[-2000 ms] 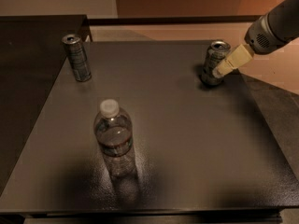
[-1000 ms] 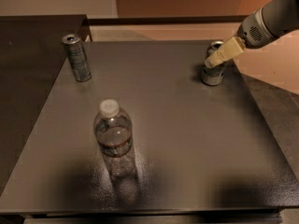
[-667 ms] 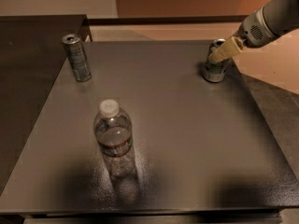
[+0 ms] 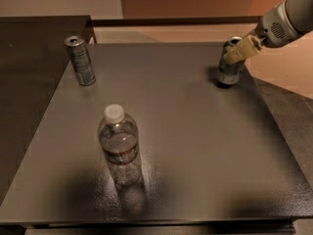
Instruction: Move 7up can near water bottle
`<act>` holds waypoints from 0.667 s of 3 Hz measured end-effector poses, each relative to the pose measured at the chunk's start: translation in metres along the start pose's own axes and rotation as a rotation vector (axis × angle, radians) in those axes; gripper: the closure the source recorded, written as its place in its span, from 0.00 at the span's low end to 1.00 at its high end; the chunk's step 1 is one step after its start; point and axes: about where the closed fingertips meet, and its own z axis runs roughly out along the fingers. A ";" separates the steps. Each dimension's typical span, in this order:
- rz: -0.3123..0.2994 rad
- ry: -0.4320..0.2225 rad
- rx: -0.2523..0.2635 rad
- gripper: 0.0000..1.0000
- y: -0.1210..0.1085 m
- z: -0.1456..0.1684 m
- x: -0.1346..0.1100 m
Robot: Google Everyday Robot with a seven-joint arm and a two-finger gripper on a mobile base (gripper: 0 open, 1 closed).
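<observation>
Cream-tipped gripper (image 4: 238, 51) far right, against top of silver-green 7up can (image 4: 229, 71); open or clamped: cannot tell. Can upright on dark grey table (image 4: 195, 146), well apart from clear white-capped water bottle (image 4: 120, 148), near left.

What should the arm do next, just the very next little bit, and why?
Probably secure its hold on the 7up can before carrying it anywhere. The gripper is right against the can's upper part at the far right of the table. The water bottle stands well apart, near the front left. The slim can at the far left is off that path.
</observation>
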 end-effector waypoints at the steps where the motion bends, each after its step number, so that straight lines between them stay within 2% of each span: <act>1: -0.056 -0.029 -0.056 1.00 0.034 -0.014 -0.011; 2: -0.106 -0.059 -0.150 1.00 0.076 -0.021 -0.016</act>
